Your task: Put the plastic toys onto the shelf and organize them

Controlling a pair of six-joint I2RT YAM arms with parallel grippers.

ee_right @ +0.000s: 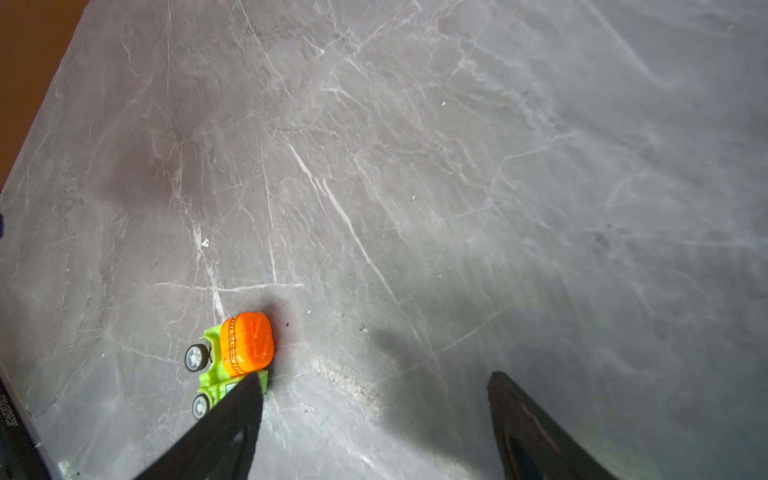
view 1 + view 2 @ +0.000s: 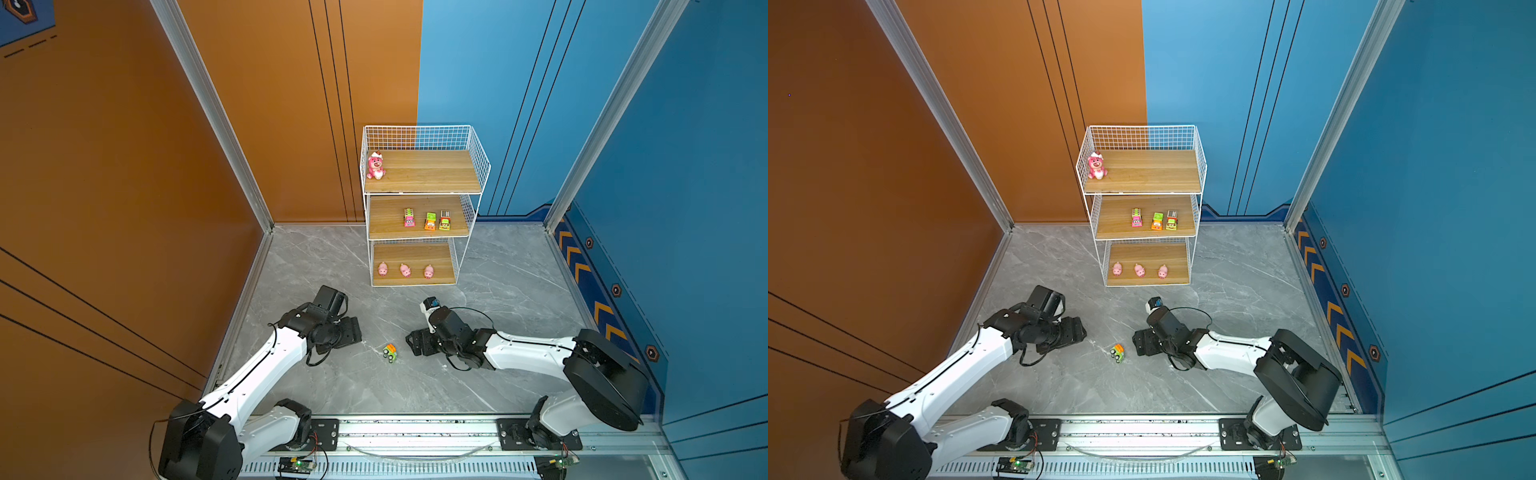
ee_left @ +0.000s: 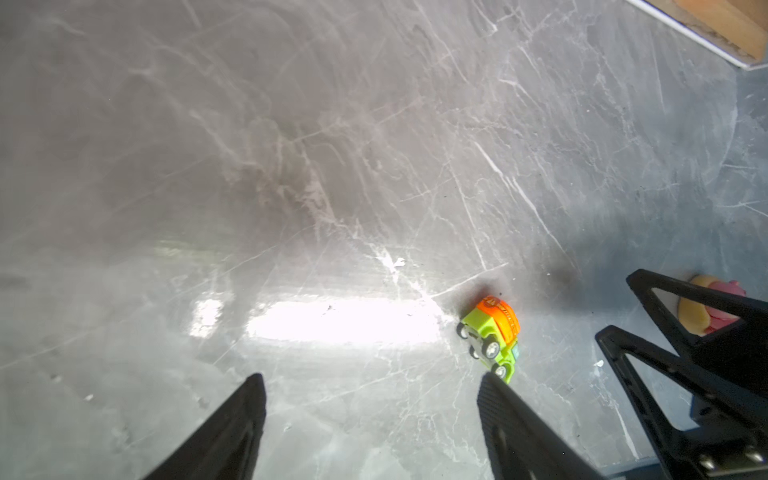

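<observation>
A green toy truck with an orange drum (image 2: 390, 352) (image 2: 1118, 353) lies on its side on the grey floor, between my two grippers. My left gripper (image 2: 351, 332) (image 3: 371, 378) is open over bare floor, and the truck (image 3: 494, 332) lies just past one fingertip. My right gripper (image 2: 417, 343) (image 1: 376, 376) is also open and holds nothing, with the truck (image 1: 237, 353) just outside one finger. At the back stands the shelf (image 2: 424, 172) (image 2: 1146, 172). Its top board holds a pink bear (image 2: 375, 165), its middle board three vehicles (image 2: 430, 221) and its bottom board three pigs (image 2: 405, 270).
The orange wall (image 2: 124, 208) runs close along the left arm and the blue wall (image 2: 685, 208) along the right arm. In the left wrist view a small pink and yellow thing (image 3: 702, 309) shows behind the right gripper's fingers; I cannot tell what it is.
</observation>
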